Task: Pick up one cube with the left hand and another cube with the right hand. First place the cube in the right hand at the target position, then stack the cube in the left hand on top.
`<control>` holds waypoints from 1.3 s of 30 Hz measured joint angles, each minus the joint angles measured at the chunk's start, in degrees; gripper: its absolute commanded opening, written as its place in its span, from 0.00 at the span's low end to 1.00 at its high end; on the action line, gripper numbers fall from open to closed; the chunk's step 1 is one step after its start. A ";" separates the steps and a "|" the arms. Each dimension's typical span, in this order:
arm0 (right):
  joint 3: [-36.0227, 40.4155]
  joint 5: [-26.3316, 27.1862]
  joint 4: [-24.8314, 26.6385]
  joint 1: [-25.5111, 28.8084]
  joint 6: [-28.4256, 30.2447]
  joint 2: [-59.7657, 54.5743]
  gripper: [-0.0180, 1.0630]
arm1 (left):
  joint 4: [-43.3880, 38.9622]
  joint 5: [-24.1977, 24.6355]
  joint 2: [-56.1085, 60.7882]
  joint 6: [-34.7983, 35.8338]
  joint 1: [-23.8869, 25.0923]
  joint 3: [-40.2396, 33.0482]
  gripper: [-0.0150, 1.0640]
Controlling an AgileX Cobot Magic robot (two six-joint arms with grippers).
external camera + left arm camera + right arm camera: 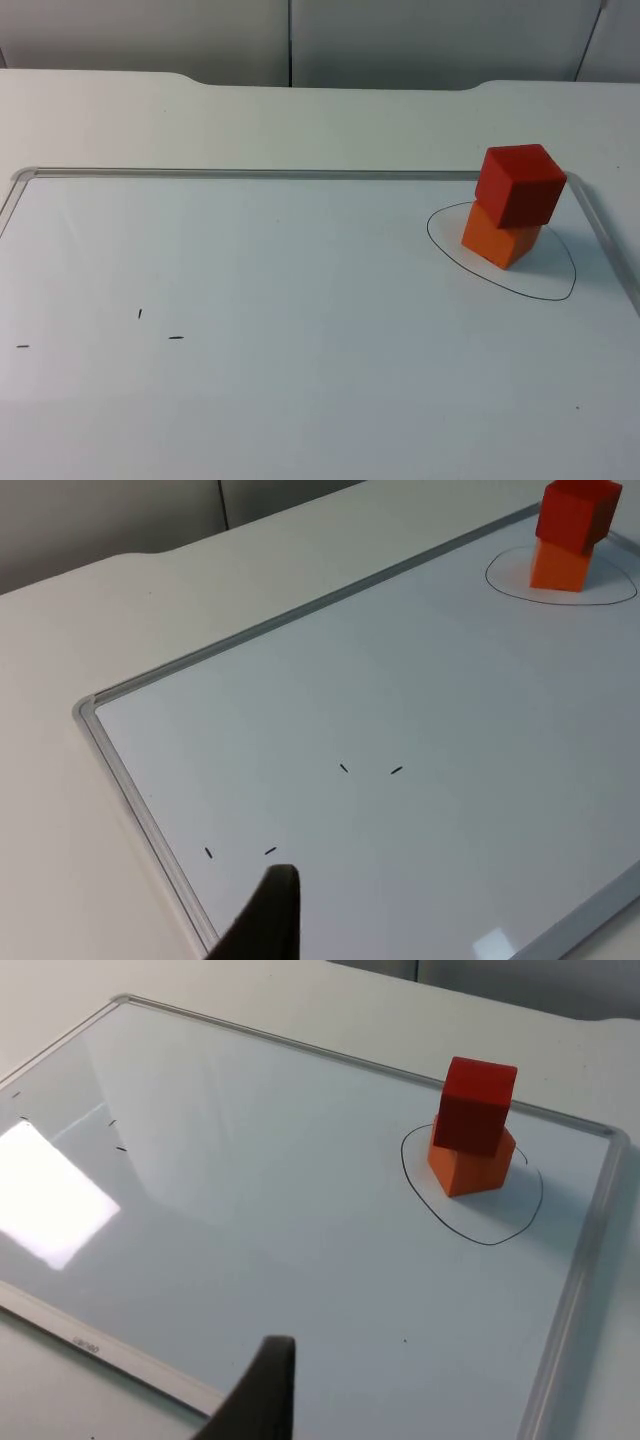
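Nearest in each wrist view stands a single black fingertip: the left claw (262, 920) hangs over the near corner of the whiteboard (420, 780), close to its grey frame, and the right claw (262, 1392) hangs over the board's front edge (110, 1350); whether either claw is apart or together I cannot tell. Neither touches a cube.

On the front frame strip in the right wrist view there is a small printed word (84, 1343), too small to read. Short black pen dashes (140, 314) lie on the board's left part, four of them in the left wrist view (343, 768), with wide bare board around them.

The board lies flat on the white table (300, 120), its silver frame with rounded corners. Most of its surface is open, from the dashes across to the right side.

Farther on, near the board's far right corner, a hand-drawn black oval (560, 290) marks the target. Inside it the orange cube (497, 243) sits on the board, and the red cube (520, 184) rests on top of it, turned a little and overhanging toward the frame, so the edges do not line up. The stack stands in the oval's far part, just beside the far frame and near the right frame (610, 250), leaving little room on those sides and plenty toward the board's middle.

Beyond the table's far edge rises the grey partition wall (150, 35), with a dark vertical seam (291, 45)
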State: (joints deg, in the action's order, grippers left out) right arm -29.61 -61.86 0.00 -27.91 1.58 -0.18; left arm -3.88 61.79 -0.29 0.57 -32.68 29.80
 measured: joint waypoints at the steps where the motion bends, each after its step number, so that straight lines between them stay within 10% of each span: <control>1: 0.00 0.00 0.00 0.00 0.00 0.00 0.99 | 0.00 0.00 0.00 0.00 0.00 0.00 0.99; 39: 0.00 0.00 0.00 0.00 -2.58 0.00 0.99 | 0.00 0.00 0.00 -0.10 0.00 0.00 0.99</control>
State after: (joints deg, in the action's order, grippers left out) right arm -29.61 -61.86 0.00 -27.91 -1.00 -0.18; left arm -3.88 61.79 -0.29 0.47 -32.68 29.80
